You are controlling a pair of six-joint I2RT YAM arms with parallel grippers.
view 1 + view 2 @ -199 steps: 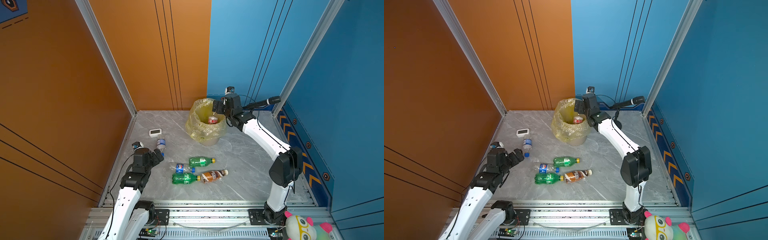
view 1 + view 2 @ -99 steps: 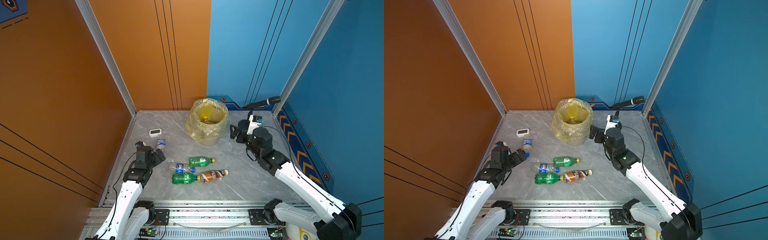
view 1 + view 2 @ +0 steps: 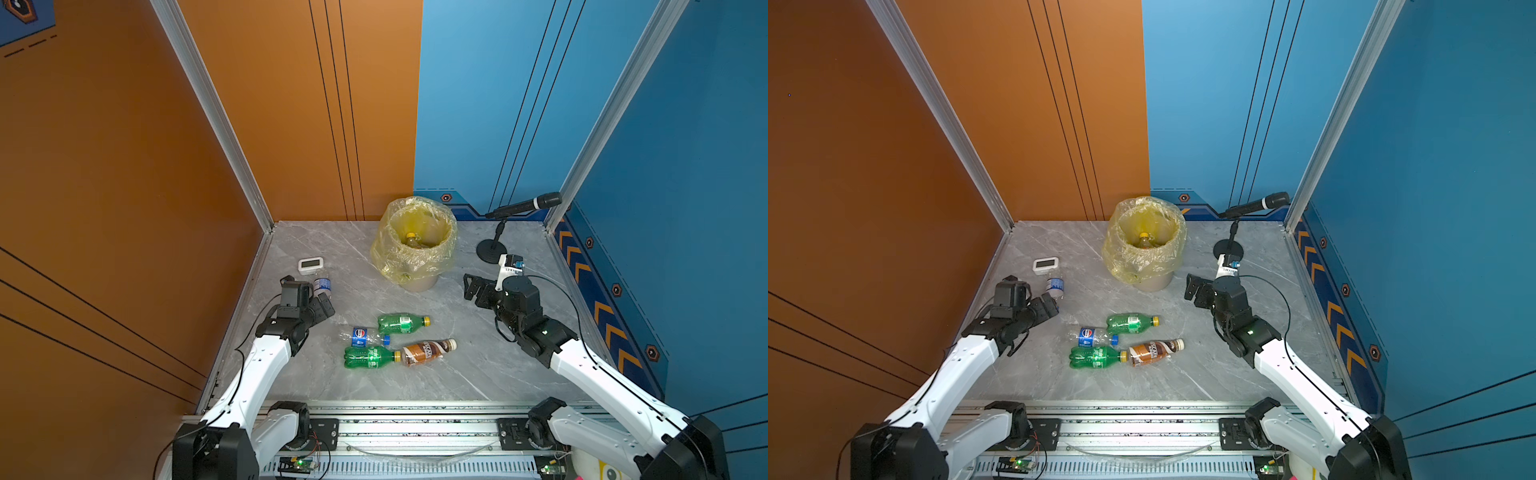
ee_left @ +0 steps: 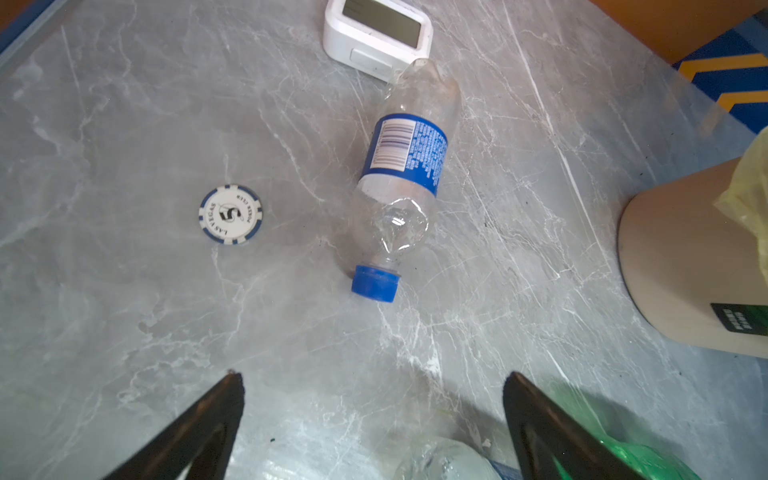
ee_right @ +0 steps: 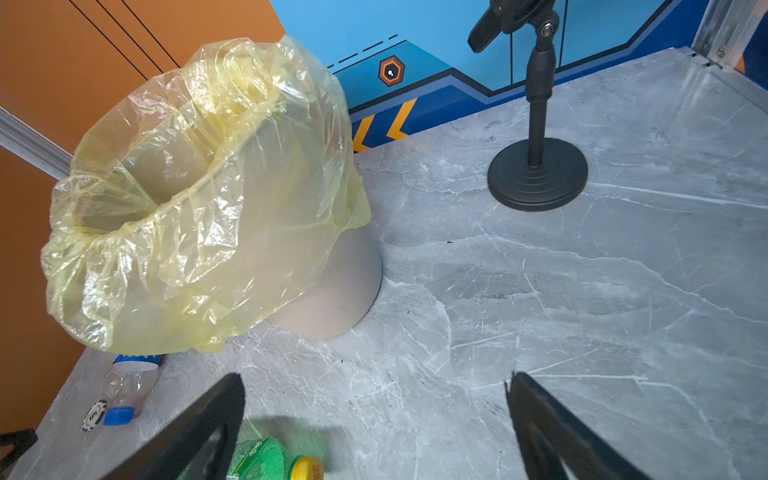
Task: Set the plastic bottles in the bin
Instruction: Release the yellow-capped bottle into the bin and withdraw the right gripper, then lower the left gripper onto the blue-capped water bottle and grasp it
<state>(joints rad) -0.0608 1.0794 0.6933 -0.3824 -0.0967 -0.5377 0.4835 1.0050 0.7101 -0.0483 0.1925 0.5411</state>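
Observation:
The bin (image 3: 432, 266) stands at the back, and a yellow-capped bottle (image 3: 411, 240) shows inside it. On the floor lie two green bottles (image 3: 401, 324) (image 3: 368, 357), the Pepsi bottle (image 3: 363, 336) and the brown coffee bottle (image 3: 426, 351). A small clear water bottle (image 4: 405, 166) lies near the timer. My left gripper (image 4: 374, 376) is open just short of the water bottle's blue cap. My right gripper (image 5: 374, 376) is open and empty, well above the floor to the right of the bin (image 5: 199, 199). One green bottle (image 5: 257, 459) lies by its finger.
A white timer (image 3: 310, 265) and a poker chip (image 4: 230, 214) lie by the water bottle near the left wall. A microphone on a round-based stand (image 3: 492, 251) is at the back right, just behind my right gripper (image 3: 469, 289).
My right arm has pulled back from over the bin and come down to its right, open and empty. My left gripper has edged forward towards the water bottle.

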